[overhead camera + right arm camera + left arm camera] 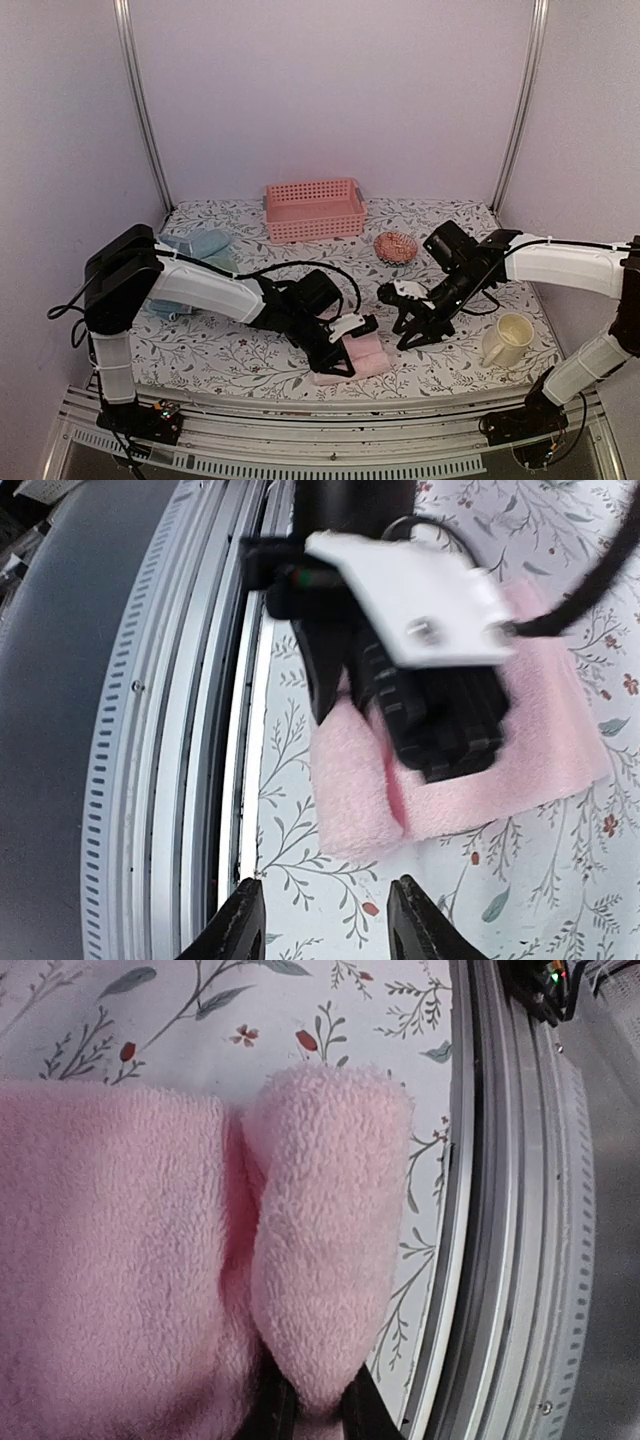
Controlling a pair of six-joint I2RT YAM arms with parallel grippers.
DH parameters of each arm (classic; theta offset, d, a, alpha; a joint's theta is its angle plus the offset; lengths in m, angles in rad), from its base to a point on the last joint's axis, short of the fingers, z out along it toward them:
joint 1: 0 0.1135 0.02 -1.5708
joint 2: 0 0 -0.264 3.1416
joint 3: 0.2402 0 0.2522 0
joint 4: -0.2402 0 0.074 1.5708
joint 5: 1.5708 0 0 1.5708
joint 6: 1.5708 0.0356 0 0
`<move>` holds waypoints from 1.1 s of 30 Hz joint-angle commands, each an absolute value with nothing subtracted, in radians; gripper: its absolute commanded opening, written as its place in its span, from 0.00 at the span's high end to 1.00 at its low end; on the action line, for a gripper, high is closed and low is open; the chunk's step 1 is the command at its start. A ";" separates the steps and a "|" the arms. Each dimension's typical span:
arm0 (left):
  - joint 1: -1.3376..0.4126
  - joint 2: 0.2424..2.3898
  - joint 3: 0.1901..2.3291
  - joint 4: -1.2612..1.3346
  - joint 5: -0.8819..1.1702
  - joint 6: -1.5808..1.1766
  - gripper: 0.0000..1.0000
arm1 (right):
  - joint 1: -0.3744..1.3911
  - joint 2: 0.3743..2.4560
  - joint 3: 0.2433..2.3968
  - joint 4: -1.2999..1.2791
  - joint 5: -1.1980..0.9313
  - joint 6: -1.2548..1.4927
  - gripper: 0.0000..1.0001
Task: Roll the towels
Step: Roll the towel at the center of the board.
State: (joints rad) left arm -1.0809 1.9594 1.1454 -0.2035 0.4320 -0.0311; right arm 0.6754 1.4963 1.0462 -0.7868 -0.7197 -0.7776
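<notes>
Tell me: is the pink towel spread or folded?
Partly rolled: one edge of the pink towel curls into a thick roll in the left gripper.

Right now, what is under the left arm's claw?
A pink towel, lying on the flowered table. The left gripper pinches its rolled-over edge. From above, the gripper's body covers the towel's middle, so whether more is rolled there cannot be seen.

Left tool (343,350) on pink towel (369,362), right tool (408,326) near — apart
</notes>
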 commanded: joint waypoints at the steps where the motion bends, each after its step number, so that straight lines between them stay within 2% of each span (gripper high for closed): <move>1: -1.011 2.089 1.186 -0.345 0.746 -0.129 0.97 | 0.766 1.412 0.873 -0.547 -0.523 -0.819 0.55; 5: -0.984 2.134 1.226 -0.362 0.808 -0.154 0.96 | 0.914 1.381 0.788 -0.403 -0.354 -0.821 0.45; 9: -0.968 2.166 1.245 -0.384 0.801 -0.168 0.94 | 1.004 1.450 0.782 -0.265 -0.169 -0.801 0.44; 15: -0.956 2.180 1.237 -0.369 0.795 -0.191 0.94 | 1.057 1.561 0.810 -0.229 -0.139 -0.831 0.44; 18: -0.949 2.171 1.227 -0.355 0.784 -0.195 0.92 | 1.060 1.610 0.810 -0.237 -0.160 -0.839 0.51; 19: -0.947 2.162 1.223 -0.350 0.783 -0.188 0.90 | 1.060 1.621 0.807 -0.238 -0.167 -0.842 0.57; 21: -0.951 2.121 1.212 -0.336 0.773 -0.153 0.78 | 1.059 1.634 0.808 -0.257 -0.205 -0.842 0.68; 26: -0.956 1.853 1.106 -0.201 0.596 -0.153 0.66 | 1.035 1.685 0.869 -0.411 -0.390 -0.834 0.85; 29: -0.968 1.687 0.988 -0.095 0.455 -0.174 0.53 | 0.989 1.731 0.928 -0.508 -0.506 -0.826 0.87; 33: -1.063 1.494 0.849 -0.014 0.168 -0.151 0.51 | 0.911 1.826 1.054 -0.660 -0.664 -0.827 0.88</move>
